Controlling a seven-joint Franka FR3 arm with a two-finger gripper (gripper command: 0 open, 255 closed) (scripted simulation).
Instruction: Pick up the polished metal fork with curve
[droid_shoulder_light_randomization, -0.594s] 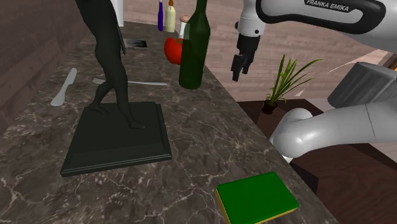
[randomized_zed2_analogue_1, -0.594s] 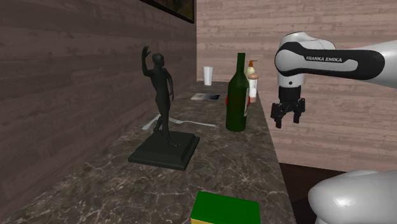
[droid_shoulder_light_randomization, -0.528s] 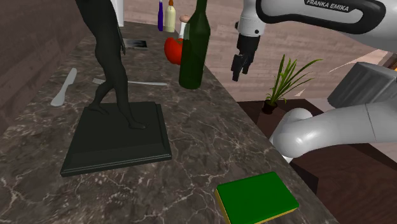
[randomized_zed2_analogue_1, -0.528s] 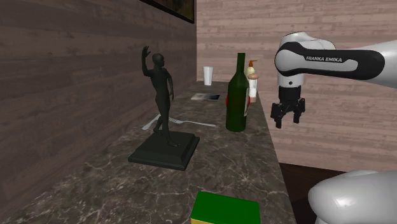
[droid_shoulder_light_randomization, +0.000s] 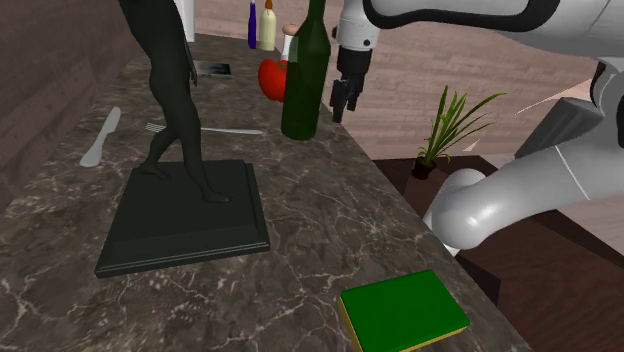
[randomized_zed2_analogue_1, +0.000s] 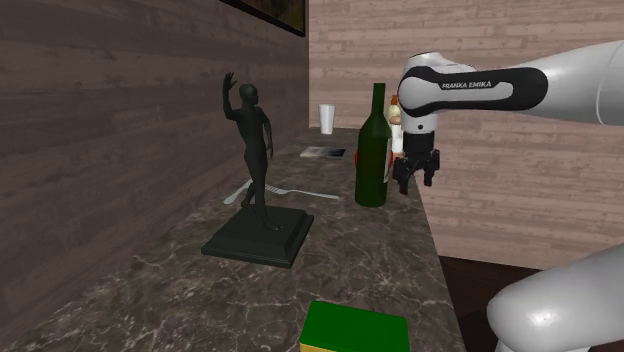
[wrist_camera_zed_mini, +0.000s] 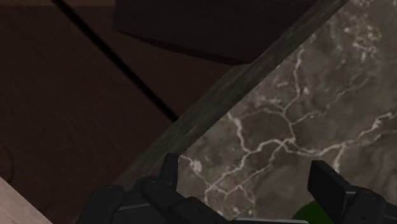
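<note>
The dark marble table (droid_shoulder_light_randomization: 330, 200) runs along a wood-panelled wall. The white arm (droid_shoulder_light_randomization: 440, 10) reaches in over it from the shoulder view's right.

A dark statue (droid_shoulder_light_randomization: 170, 90) of a standing figure is the biggest thing on the table, set on a square plinth. Beyond it stands a tall green wine bottle (droid_shoulder_light_randomization: 305, 85), upright near the table's open edge. A green and yellow sponge lies flat at the near end, well apart from everything else. Off the table, on the floor side, there is a potted plant (droid_shoulder_light_randomization: 450, 125) with long leaves.

The gripper (droid_shoulder_light_randomization: 340, 103) hangs in the air just beside the bottle, on its side towards the table's edge, with its fingers pointing down. From the wrist view, the gripper (wrist_camera_zed_mini: 248, 175) has its two fingers standing wide apart with marble, the table's edge and a bit of the green bottle in view between them.

The fork (droid_shoulder_light_randomization: 228, 131) lies flat on the table between the statue and the bottle. Its thin handle points towards the bottle and its tines are partly behind the statue's leg. It is well apart from the gripper. A grey utensil (droid_shoulder_light_randomization: 100, 140), possibly a knife, lies nearer the wall.
</note>
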